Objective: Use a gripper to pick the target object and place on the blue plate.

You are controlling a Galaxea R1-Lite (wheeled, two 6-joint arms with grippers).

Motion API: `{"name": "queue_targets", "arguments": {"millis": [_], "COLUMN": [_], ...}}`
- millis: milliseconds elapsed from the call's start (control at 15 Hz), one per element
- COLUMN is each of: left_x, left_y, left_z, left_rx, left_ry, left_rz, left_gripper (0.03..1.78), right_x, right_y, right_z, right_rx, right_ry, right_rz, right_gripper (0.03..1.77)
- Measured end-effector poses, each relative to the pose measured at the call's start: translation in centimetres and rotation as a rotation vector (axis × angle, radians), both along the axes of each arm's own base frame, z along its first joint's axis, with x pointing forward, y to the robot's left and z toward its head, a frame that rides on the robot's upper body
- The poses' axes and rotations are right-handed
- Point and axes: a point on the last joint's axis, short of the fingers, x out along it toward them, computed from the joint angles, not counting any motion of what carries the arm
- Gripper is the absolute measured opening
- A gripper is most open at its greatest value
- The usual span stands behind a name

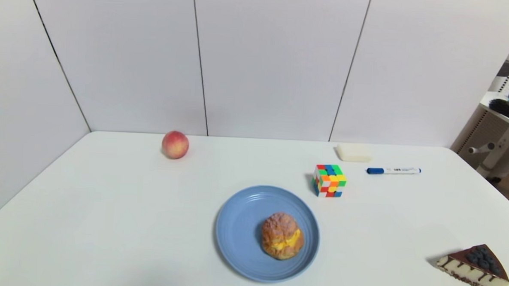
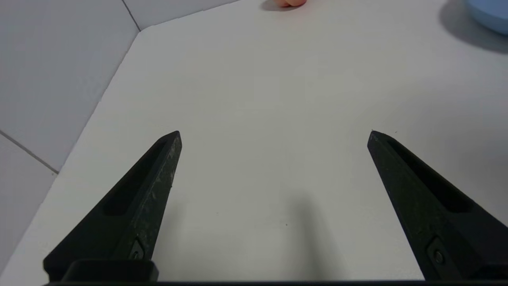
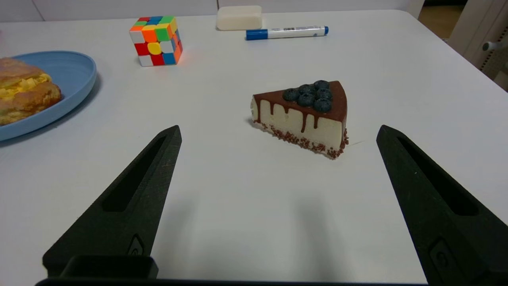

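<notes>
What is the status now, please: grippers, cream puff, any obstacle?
Left gripper open, empty, over bare table. Right gripper open, empty, facing cake slice. Cream puff sits on blue plate. Nothing in the way.

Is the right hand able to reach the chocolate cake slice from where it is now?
Probably yes: the right hand is open, the chocolate cake slice lies just beyond its fingertips, and only bare table lies between.

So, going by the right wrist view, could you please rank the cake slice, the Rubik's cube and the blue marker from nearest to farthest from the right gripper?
1. The cake slice: nearest, just ahead of the open right gripper.
2. The Rubik's cube: farther back, beside the blue plate.
3. The blue marker: farthest, near the table's far edge, by the white block.
</notes>
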Motion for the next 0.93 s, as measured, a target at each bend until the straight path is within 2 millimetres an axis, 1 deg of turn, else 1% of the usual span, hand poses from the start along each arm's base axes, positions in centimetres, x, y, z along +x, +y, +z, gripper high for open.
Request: {"name": "queue_targets", "arguments": {"millis": [267,933], "left_x": [-0.03,-0.04], "left_y": [0.04,0.05], "left_z": [-0.54,-0.58], "left_rx": [-0.075,-0.143], "left_ry": [-0.016,-0.017], "left_rz": [0.020,0.022], "left_gripper": [1.69,1.69], "right_x": [0.00,0.00], "right_y": [0.00,0.00], "right_z": [0.00,0.00], "right_rx": [0.000,0.000], "right_ry": [0.000,0.000], "right_rz": [0.000,0.000], "right_gripper": [1.70,1.70]}}
